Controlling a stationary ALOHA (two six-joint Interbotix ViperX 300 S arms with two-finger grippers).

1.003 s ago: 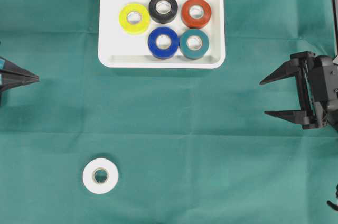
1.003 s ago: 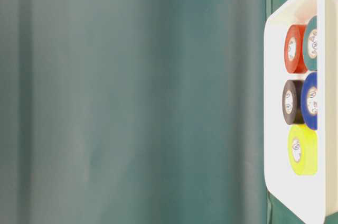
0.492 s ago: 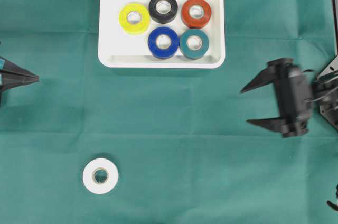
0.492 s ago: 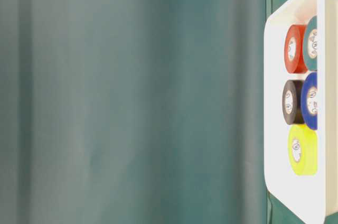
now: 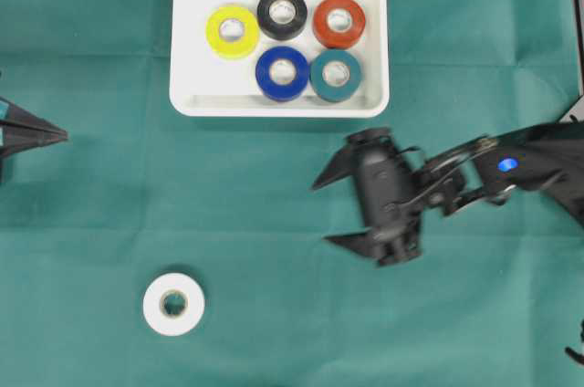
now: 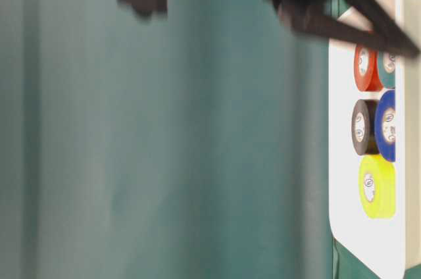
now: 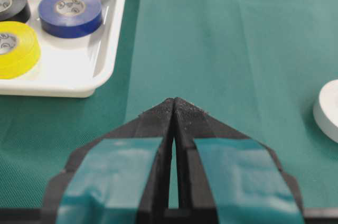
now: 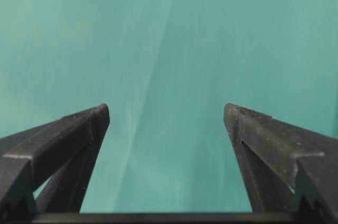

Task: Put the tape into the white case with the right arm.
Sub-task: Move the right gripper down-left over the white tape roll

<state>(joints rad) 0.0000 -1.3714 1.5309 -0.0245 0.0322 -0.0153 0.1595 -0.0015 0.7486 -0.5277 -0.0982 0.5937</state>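
The green cloth (image 5: 274,332) is covering the whole work surface. The white case (image 5: 192,40) is sitting at the far middle of the overhead view and is already holding five rolls: yellow (image 5: 232,32), black (image 5: 282,13), red (image 5: 338,22), blue (image 5: 281,73) and teal (image 5: 336,75). The right arm (image 5: 511,168) is reaching in from the right edge, and the right gripper (image 5: 321,212) is hanging over bare cloth with its fingers spread wide and grasping nothing. The left gripper (image 7: 174,102) is resting at the left edge with its fingers pressed together and empty. The white tape (image 5: 173,304) is lying flat near the lower left, well apart from both grippers and the case. Judged from this, approach, grasp, transfer and release are all remaining.
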